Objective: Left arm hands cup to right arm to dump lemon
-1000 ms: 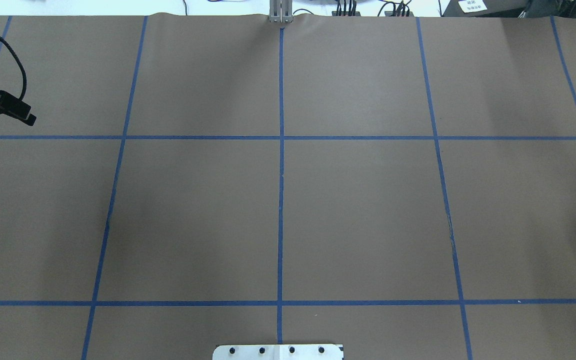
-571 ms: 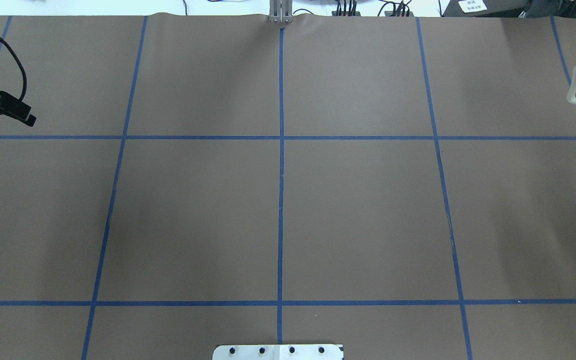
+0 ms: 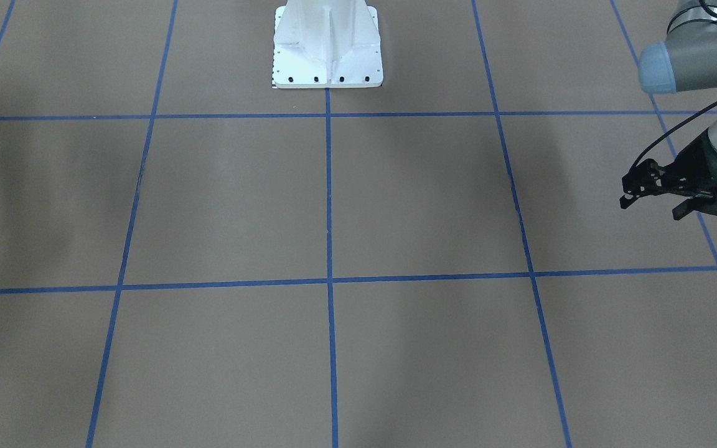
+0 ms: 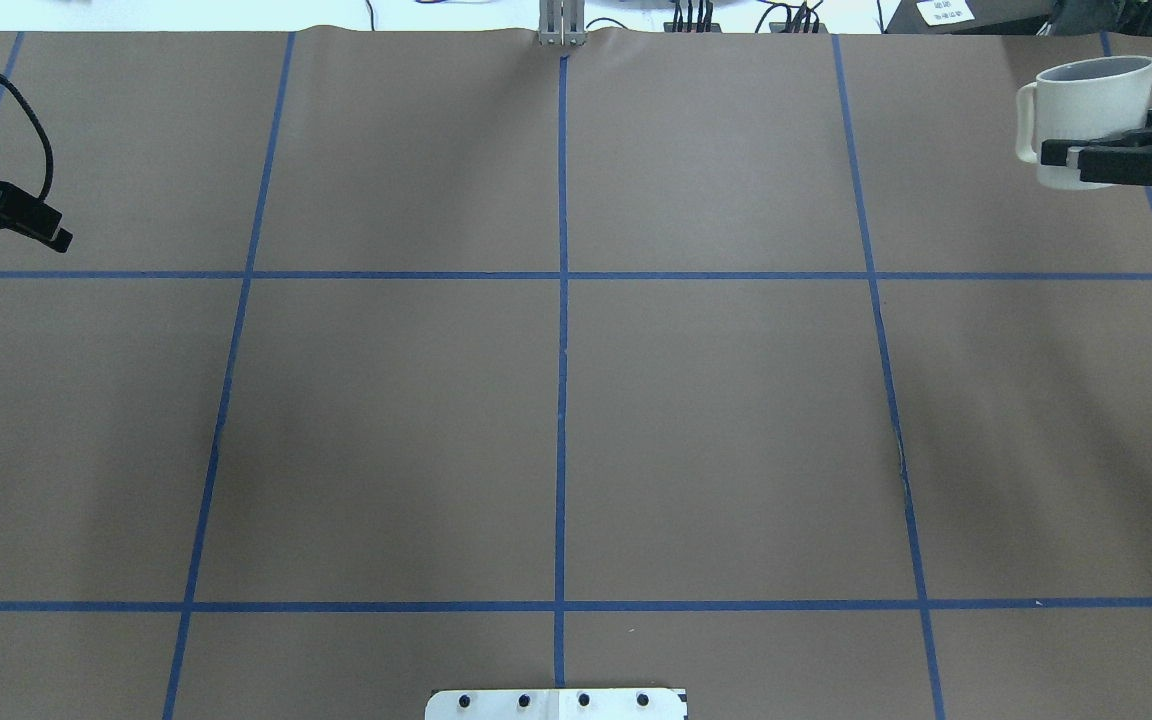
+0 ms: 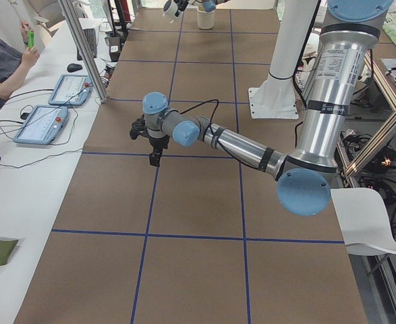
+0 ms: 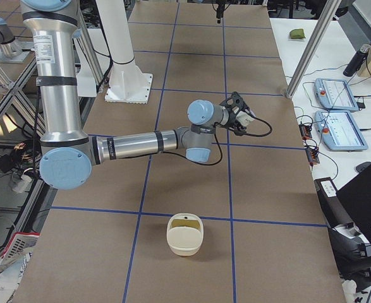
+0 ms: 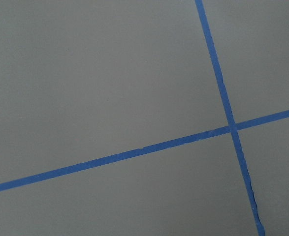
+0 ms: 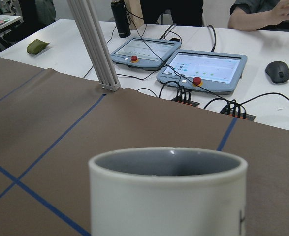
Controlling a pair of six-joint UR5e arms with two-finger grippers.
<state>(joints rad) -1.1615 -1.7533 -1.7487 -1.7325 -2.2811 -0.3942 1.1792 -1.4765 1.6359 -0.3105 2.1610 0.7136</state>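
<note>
cup: tilted well over in the air, upper right of overhead view, can't see what's inside tbh
right claw: clamped on cup's side, reaching in slanted downward
left claw: spread, empty, right edge of front view

The left arm drops from its shoulder at the upper right of its side view to a low elbow. From there the forearm runs left and slightly up to the wrist near the frame's middle. The left gripper sits at the right edge of the front view, its two fingers spread with a clear gap between the tips.

The right arm stands upright at the left of its side view, and its forearm runs level to wrist joints at the centre. The right gripper enters the overhead view at the upper right and points toward frame left. Its fingers are clamped on either side of the tilted cup.
</note>
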